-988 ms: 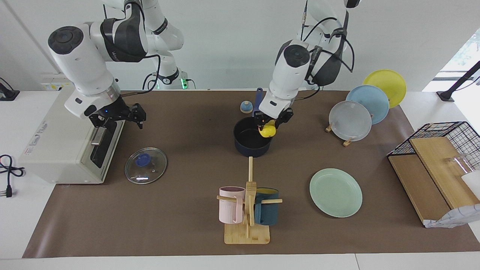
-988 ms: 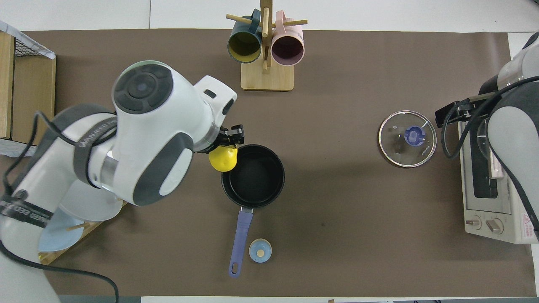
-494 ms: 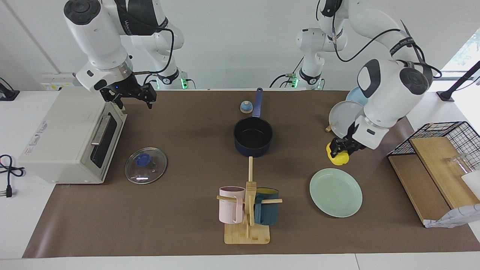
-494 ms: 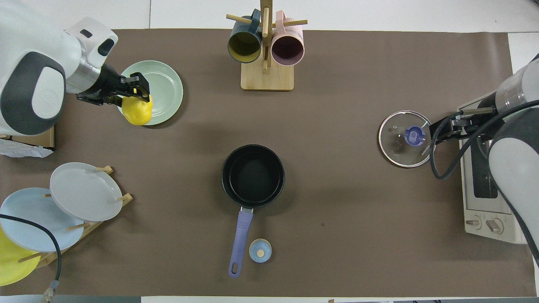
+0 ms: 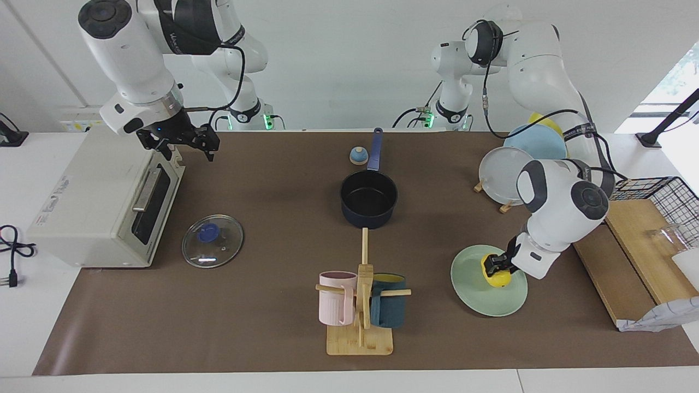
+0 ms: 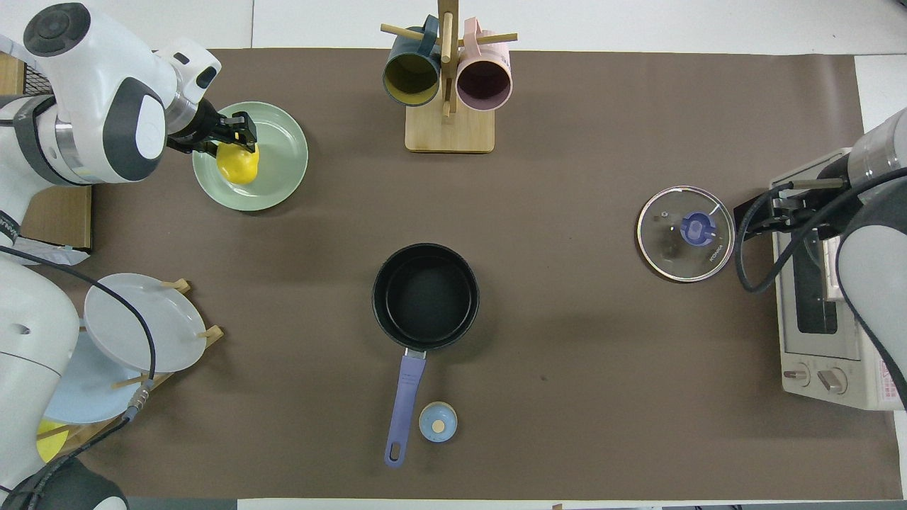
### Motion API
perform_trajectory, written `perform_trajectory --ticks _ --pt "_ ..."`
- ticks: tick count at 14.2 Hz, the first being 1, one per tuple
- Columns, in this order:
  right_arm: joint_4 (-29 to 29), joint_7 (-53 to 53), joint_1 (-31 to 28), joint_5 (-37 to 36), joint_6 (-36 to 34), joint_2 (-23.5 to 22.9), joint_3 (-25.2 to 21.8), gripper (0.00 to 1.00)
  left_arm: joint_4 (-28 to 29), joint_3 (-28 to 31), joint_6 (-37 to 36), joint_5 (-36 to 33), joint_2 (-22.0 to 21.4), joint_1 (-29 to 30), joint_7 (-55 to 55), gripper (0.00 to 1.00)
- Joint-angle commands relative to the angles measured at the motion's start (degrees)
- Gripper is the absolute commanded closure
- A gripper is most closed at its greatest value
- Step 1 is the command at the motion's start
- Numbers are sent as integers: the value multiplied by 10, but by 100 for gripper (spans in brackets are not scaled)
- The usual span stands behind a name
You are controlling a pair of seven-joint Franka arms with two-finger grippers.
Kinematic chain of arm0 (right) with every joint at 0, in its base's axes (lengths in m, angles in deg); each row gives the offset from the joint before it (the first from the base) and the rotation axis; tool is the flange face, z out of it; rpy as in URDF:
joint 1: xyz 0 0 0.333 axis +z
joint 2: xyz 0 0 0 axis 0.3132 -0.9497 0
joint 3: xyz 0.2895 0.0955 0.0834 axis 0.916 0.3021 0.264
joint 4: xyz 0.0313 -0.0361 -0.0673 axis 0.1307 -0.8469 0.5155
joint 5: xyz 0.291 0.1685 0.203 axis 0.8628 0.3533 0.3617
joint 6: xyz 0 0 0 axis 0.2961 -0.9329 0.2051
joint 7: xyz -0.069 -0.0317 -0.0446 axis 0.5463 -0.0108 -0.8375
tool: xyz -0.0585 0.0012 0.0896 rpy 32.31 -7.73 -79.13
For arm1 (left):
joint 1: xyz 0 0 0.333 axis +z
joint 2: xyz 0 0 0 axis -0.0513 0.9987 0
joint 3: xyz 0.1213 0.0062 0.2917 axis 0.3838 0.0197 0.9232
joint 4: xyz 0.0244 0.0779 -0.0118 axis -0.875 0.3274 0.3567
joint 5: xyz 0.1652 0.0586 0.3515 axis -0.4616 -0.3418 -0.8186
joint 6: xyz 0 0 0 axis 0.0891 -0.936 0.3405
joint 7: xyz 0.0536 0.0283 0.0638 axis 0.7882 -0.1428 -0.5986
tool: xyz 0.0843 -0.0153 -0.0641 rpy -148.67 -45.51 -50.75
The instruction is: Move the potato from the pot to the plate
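Toward the left arm's end of the table, the left gripper (image 5: pixel 496 266) is down over the plate (image 5: pixel 480 297), its fingers clamped on the potato (image 5: pixel 497 278); in the overhead view the same gripper (image 6: pixel 237 136) sits at the plate's (image 6: pixel 280 180) edge with the potato (image 6: pixel 238 163) just under its tips; the potato lies low over the plate's surface, on the part toward the left arm's end, though whether it already touches the plate cannot be told; the left arm reaches in from its base past the rack of plates (image 5: pixel 505 172), which stands nearer to the robots than the mint-green plate.

Near the middle of the table stands the pot (image 5: pixel 368 199), its black inside bare, its blue handle pointing toward the robots; it is well apart from the plate; a small blue knob (image 5: pixel 358 156) rests just beside the handle; farther from the robots than the pot stands a wooden mug stand (image 5: pixel 360 322) carrying a pink mug (image 5: pixel 334 305) and a teal mug (image 5: pixel 389 308).

At the right arm's end, the right gripper (image 5: pixel 188 143) hangs with its fingers spread apart and holding nothing, over the nearer corner of the toaster oven (image 5: pixel 98 202); the right arm waits there; a glass lid (image 5: pixel 212 240) lies flat on the mat beside the oven's front.
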Motion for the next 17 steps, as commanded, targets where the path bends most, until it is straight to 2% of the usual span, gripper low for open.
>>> perform_trajectory --ticks 1,2,3,6,7,9,13,17 --pt "-15 2 5 7 -11 14 -9 0 36 3 26 -16 -17 -5 11 100" --pt "-15 2 3 5 -6 14 -9 0 37 3 23 -16 -18 -5 27 87" --pt "-14 2 4 4 -3 13 -9 0 36 3 23 -15 -18 -6 35 1" --pt "-14 2 -2 2 8 12 -9 0 24 3 17 -15 -27 -2 36 0" --pt "-14 0 -3 2 10 11 -9 0 22 2 15 -11 -48 2 36 0" --pt "-13 -1 -3 2 14 11 -9 0 24 6 -17 -10 -99 5 35 0" --pt "-11 -5 -3 5 18 10 -10 0 27 15 -134 -15 -211 20 31 0" --pt "-8 -5 -1 6 18 13 -10 0 61 17 -262 -16 -321 20 37 0"
